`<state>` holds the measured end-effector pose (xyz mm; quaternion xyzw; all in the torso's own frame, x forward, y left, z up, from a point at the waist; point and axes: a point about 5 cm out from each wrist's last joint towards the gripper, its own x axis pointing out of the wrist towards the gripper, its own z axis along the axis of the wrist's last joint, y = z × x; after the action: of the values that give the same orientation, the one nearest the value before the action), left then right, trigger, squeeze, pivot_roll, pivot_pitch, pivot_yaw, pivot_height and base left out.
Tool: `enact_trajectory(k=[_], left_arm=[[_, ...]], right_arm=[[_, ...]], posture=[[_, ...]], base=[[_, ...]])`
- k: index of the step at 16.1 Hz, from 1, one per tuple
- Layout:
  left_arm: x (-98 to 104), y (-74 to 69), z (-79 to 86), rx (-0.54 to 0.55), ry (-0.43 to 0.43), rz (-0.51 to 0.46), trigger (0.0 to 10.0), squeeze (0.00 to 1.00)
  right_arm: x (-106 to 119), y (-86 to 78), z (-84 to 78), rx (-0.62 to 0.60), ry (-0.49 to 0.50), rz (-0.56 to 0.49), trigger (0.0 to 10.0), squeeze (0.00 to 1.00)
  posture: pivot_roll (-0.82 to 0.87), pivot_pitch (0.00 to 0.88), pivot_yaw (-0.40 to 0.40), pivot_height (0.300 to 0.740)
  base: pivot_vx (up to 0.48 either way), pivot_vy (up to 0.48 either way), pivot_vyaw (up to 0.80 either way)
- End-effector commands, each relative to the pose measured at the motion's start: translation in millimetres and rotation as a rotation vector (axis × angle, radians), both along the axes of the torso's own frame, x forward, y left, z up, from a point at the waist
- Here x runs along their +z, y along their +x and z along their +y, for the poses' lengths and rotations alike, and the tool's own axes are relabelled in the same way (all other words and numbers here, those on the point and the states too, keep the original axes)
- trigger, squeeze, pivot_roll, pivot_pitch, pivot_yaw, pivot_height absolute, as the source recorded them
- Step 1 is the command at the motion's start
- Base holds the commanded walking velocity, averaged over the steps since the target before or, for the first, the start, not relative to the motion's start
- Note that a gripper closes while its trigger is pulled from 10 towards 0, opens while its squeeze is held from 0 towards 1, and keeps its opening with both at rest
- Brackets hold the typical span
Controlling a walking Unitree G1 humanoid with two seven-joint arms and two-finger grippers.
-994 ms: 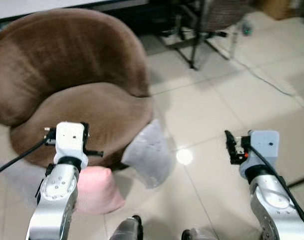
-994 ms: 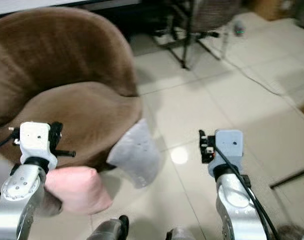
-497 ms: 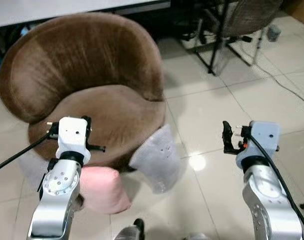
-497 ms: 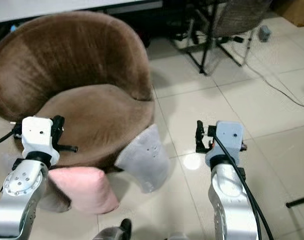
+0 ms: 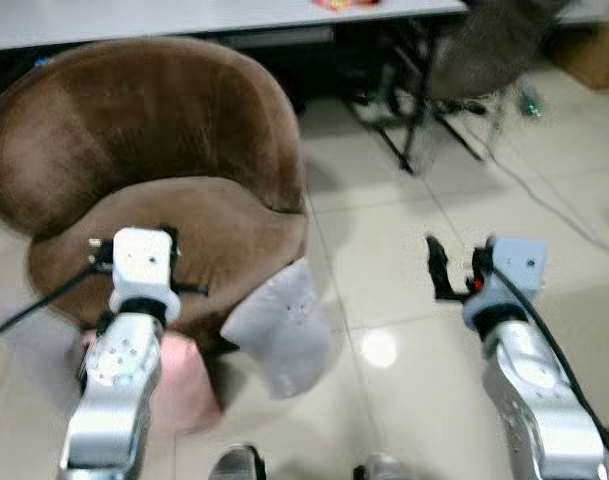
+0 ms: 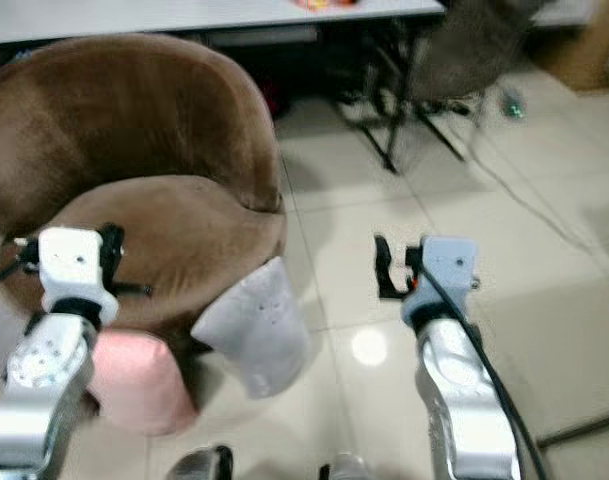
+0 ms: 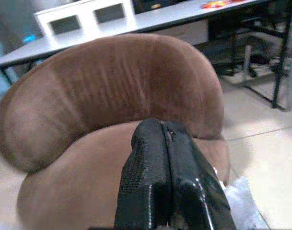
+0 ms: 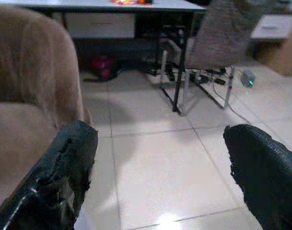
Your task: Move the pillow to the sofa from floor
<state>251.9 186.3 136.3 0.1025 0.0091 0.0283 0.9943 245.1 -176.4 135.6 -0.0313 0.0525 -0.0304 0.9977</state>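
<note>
The grey pillow (image 5: 280, 330) stands on the tiled floor (image 5: 414, 300), tilted on edge and leaning against the front of the brown sofa (image 5: 144, 190); it is not yet on the seat. A second, pink pillow (image 5: 179, 385) lies on the floor just beside it, partly behind the left arm, also touching the sofa's base (the task does not say which pillow is meant; the grey one is the more exposed). The left gripper (image 7: 167, 182) is held over the seat cushion with its two black fingers pressed together and nothing between them. The right gripper (image 8: 160, 177) hovers above bare tile, well apart from the pillow, its fingers (image 8: 64, 182) spread wide and empty. Judgement: the step in hand is the approach, with no grasp yet made. To do it well, the robot should bend lower and bring the open right gripper onto the pillow's raised upper corner, pinching a deep fold rather than the surface, since soft stuffing will likely sag and slip from a shallow pinch. The grey cover looks smooth and slightly dimpled, the form plump and squarish; the pink one appears fleecy. The sofa is a rounded tub shape in short-pile velvet, its seat low and broad, an easy target for release.
</note>
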Motion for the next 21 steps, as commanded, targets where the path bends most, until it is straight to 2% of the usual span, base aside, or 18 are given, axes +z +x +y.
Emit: enact_trajectory(k=[1,2,5,9,11,14,16,18,20,21], left_arm=[[2.8,-0.6,4.7,0.020,0.025,-0.015,10.0,0.00],[2.9,-0.8,5.8,0.023,0.028,-0.017,10.0,0.00],[2.9,-0.5,7.7,0.023,-0.004,-0.016,10.0,0.00],[6.6,2.0,6.8,-0.015,0.008,-0.030,10.0,0.00],[6.3,3.6,7.9,-0.021,0.017,-0.031,10.0,0.00],[7.3,5.2,6.2,-0.050,0.008,-0.049,10.0,0.00],[8.8,6.7,5.1,-0.067,0.002,-0.058,10.0,0.00],[8.3,6.2,5.2,-0.071,0.001,-0.059,10.0,0.00],[6.0,5.3,5.3,-0.072,-0.001,-0.057,10.0,0.00],[5.1,5.4,5.2,-0.074,-0.002,-0.056,10.0,0.00]], right_arm=[[4.9,2.7,5.8,0.016,0.009,-0.021,10.0,0.00],[5.7,3.5,3.8,-0.001,-0.025,-0.022,10.0,0.00],[6.5,3.5,3.0,0.003,0.052,-0.025,10.0,0.00],[5.3,3.3,3.7,-0.024,0.050,-0.031,10.0,0.00],[2.0,3.3,-1.8,-0.079,0.101,-0.028,10.0,0.00],[4.3,2.0,-2.3,-0.090,0.052,-0.054,10.0,0.00],[1.6,0.3,-0.7,-0.063,0.082,-0.044,10.0,0.00],[0.0,-0.7,-1.0,-0.059,0.064,-0.041,10.0,0.00],[-0.5,-0.7,-7.7,-0.118,0.027,-0.049,10.0,0.00],[1.8,0.1,-9.7,-0.135,0.044,-0.065,10.0,0.00]], posture=[[-0.11,0.091,0.026,0.740],[-0.11,0.091,0.026,0.740],[-0.11,0.089,0.034,0.740],[-0.10,0.083,0.045,0.740],[-0.10,0.078,0.051,0.740],[-0.11,0.074,0.055,0.740],[-0.11,0.068,0.055,0.740],[-0.11,0.062,0.054,0.740],[-0.11,0.051,0.054,0.740],[-0.11,0.045,0.055,0.740]], base=[[0.000,-0.472,0.80],[0.000,-0.472,0.80],[0.000,-0.157,0.80],[0.000,0.000,0.80],[0.000,0.000,0.00],[0.000,0.000,0.00],[0.135,0.000,0.00],[0.323,0.000,0.00],[0.330,0.000,0.80],[0.330,0.000,0.80]])
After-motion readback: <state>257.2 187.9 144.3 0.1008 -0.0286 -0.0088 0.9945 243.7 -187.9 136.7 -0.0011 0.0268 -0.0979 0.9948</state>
